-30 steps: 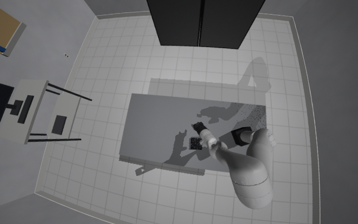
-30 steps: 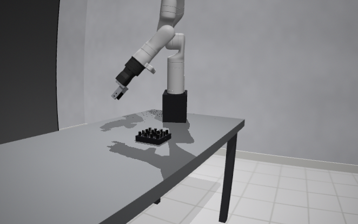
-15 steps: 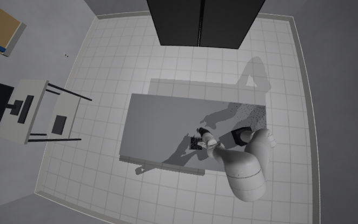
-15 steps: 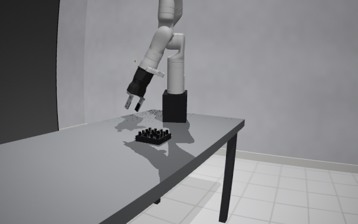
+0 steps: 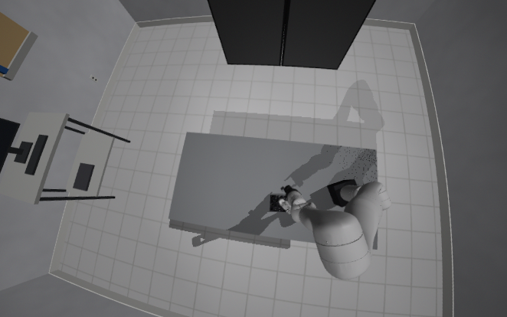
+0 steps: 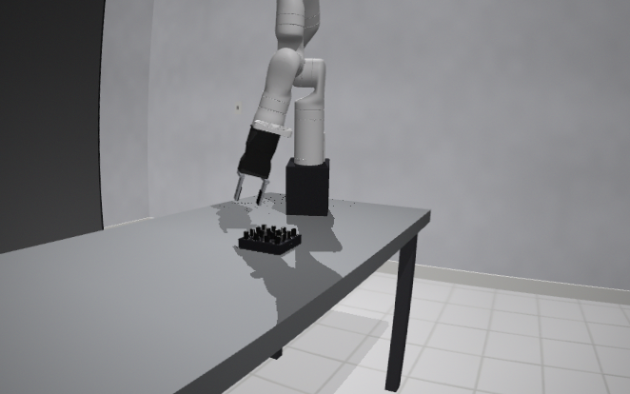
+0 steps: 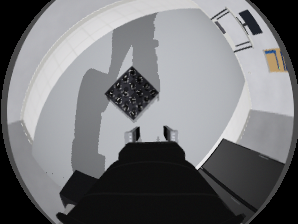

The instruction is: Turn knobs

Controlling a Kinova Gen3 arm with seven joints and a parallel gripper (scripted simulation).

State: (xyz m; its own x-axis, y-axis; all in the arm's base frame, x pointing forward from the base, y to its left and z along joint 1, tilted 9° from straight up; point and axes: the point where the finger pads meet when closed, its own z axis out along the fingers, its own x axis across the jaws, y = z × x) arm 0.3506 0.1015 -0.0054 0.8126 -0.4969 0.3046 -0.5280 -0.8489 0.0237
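1. Black all over, the knob box (image 5: 276,203) (image 6: 269,244) (image 7: 132,94) sits on the grey table (image 5: 226,176) (image 6: 143,285) (image 7: 200,75), near the arm's black pedestal (image 5: 334,191) (image 6: 307,190) (image 7: 75,185).
2. From the top we see only part of the box, since the pale arm (image 5: 341,233) (image 6: 281,76) covers some of it; the wrist view gives us its whole upper face, a diamond crowded with knobs.
3. Our exterior view adds what neither other view tells clearly: the knobs stand up from the box, and the gripper (image 5: 285,187) (image 6: 247,202) (image 7: 151,131) hangs tilted above the table, apart from the box.
4. Its jaws are spread wide with nothing between them, plain to us in the exterior and wrist views, hard to make out from the top.
5. Knob names and white lines are too small for us to read in any view.
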